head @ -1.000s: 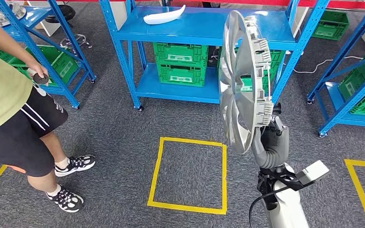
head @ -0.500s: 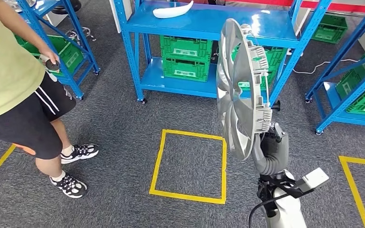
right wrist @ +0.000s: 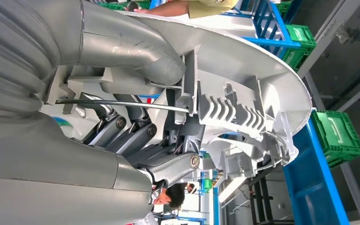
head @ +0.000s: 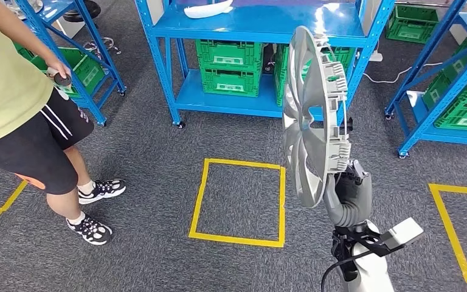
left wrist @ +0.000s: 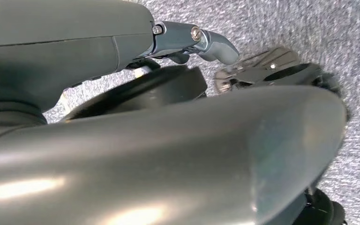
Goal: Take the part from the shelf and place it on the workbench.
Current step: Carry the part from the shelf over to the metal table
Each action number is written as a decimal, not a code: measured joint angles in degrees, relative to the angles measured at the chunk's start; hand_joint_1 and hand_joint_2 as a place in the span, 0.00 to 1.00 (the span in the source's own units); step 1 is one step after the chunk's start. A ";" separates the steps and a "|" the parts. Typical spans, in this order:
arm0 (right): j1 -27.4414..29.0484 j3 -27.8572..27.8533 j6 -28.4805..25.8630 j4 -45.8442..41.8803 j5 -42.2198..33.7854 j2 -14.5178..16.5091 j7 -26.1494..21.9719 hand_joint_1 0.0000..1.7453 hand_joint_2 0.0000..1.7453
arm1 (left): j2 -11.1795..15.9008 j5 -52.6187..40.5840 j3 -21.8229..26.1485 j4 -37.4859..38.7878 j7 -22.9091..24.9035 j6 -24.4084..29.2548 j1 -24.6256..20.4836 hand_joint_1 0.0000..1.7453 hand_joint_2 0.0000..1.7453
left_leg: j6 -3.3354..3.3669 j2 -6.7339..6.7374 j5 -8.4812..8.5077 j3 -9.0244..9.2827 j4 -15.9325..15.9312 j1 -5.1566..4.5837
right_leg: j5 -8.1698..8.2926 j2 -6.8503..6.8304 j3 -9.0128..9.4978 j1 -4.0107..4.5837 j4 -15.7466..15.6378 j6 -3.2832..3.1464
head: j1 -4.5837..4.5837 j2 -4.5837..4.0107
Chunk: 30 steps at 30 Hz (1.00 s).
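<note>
A large silver wheel cover (head: 310, 115) stands upright on edge in front of me, and my right hand (head: 348, 194) grips its lower rim from behind. In the right wrist view the thumb and fingers of my right hand (right wrist: 136, 140) clamp the ribbed inner rim of the wheel cover (right wrist: 243, 70). My left hand (left wrist: 122, 47) hangs over grey carpet, seen very close and blurred, so how its fingers lie is unclear. The blue shelf (head: 261, 27) stands straight ahead, beyond the cover.
A white curved part (head: 208, 8) lies on the shelf top, with green crates (head: 228, 64) below. A person (head: 12, 91) stands at the left holding a small dark object. A yellow taped square (head: 202, 201) marks the carpet ahead. More blue racks (head: 438, 103) stand at the right.
The whole picture has shifted, so the camera has moved: the shelf sits higher in the frame. My right hand still holds the wheel cover upright.
</note>
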 joint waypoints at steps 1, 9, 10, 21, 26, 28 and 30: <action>0.02 -0.01 0.01 -0.03 0.01 0.00 0.00 1.00 1.00 | 0.00 -0.01 0.00 0.00 -0.03 0.00 0.00 0.00 0.00 | -0.15 -0.01 -2.23 -0.95 3.74 0.03 | 0.49 -0.01 -0.62 0.09 0.03 -0.10 | -0.11 0.00; 0.00 -0.01 0.01 -0.13 0.32 0.06 0.00 1.00 1.00 | 0.25 -0.17 0.00 0.02 -0.43 0.00 -0.26 0.00 0.00 | 1.80 -0.17 0.45 11.28 -9.07 -0.80 | 3.55 -0.06 -4.00 0.57 0.30 1.06 | -0.26 0.00; -0.01 -0.01 0.01 -0.14 0.34 0.08 0.00 1.00 1.00 | 0.24 -0.20 0.00 0.01 -0.48 0.00 -0.25 0.00 0.00 | 1.94 -0.17 0.55 11.32 -9.61 -0.94 | 3.87 -0.09 -4.03 0.50 0.18 1.44 | -0.28 0.00; 0.06 0.04 -0.06 -0.56 0.98 0.13 0.00 1.00 1.00 | 0.09 -0.40 0.00 0.00 -0.68 -0.11 -0.18 0.00 0.00 | 2.99 -0.18 2.48 9.14 -9.59 -1.13 | 6.47 0.06 -4.80 0.49 -1.53 2.11 | 0.02 0.00; 0.05 0.04 -0.76 -0.58 0.87 0.13 0.00 1.00 1.00 | 0.09 -0.79 0.00 0.00 -0.51 -0.20 -0.22 0.00 0.00 | 3.07 -0.18 2.55 8.89 -9.37 -1.16 | 6.72 0.06 -4.95 0.48 -1.54 2.46 | 0.02 0.00; 0.05 0.04 -0.83 -0.60 0.70 0.13 0.00 1.00 1.00 | 0.10 -0.99 0.00 0.00 -0.40 -0.21 -0.24 0.00 0.00 | 3.06 -0.18 2.55 8.85 -9.36 -1.16 | 6.74 0.06 -5.01 0.49 -1.53 2.50 | 0.02 0.00; 0.07 0.04 -0.80 -0.69 0.56 0.13 0.00 1.00 1.00 | 0.11 -1.07 0.00 0.00 -0.36 -0.27 -0.25 0.00 0.00 | 3.05 -0.17 2.56 8.82 -9.36 -1.16 | 6.75 0.07 -5.07 0.49 -1.53 2.52 | 0.02 0.00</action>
